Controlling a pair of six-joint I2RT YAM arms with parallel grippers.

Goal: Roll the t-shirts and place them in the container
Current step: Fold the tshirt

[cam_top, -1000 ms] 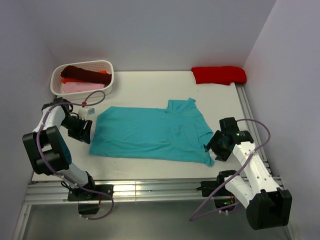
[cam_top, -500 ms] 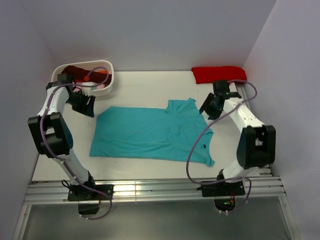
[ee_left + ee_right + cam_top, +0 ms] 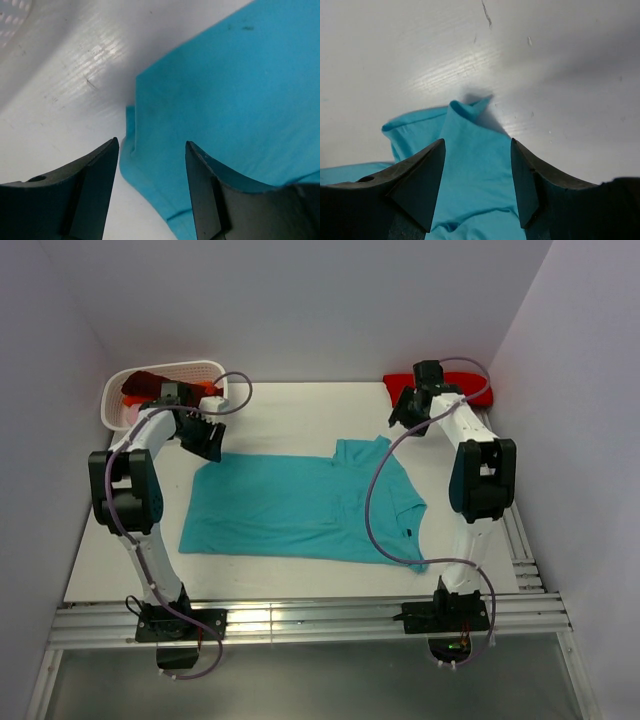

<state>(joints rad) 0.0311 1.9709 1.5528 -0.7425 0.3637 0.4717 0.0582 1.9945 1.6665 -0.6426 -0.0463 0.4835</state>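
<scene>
A teal t-shirt (image 3: pixel 300 505) lies spread flat mid-table, its hem to the left and its sleeves to the right. My left gripper (image 3: pixel 207 440) hangs open over its far left corner; in the left wrist view that folded corner (image 3: pixel 150 115) shows between the gripper's (image 3: pixel 151 145) spread fingers. Over the far sleeve my right gripper (image 3: pixel 403 410) is open too. The sleeve's curled tip (image 3: pixel 467 110) lies between and just ahead of the right gripper's (image 3: pixel 477 142) fingers. Neither gripper holds cloth.
A white basket (image 3: pixel 165 367) at the far left corner holds a dark maroon shirt (image 3: pixel 148 380) and an orange one (image 3: pixel 207 387). A bright red shirt (image 3: pixel 472 390) lies folded at the far right corner, partly behind the right arm. Walls close off three sides.
Both arms have swung from the near ends of the teal t-shirt to its far corners. The shirt itself has not moved.
</scene>
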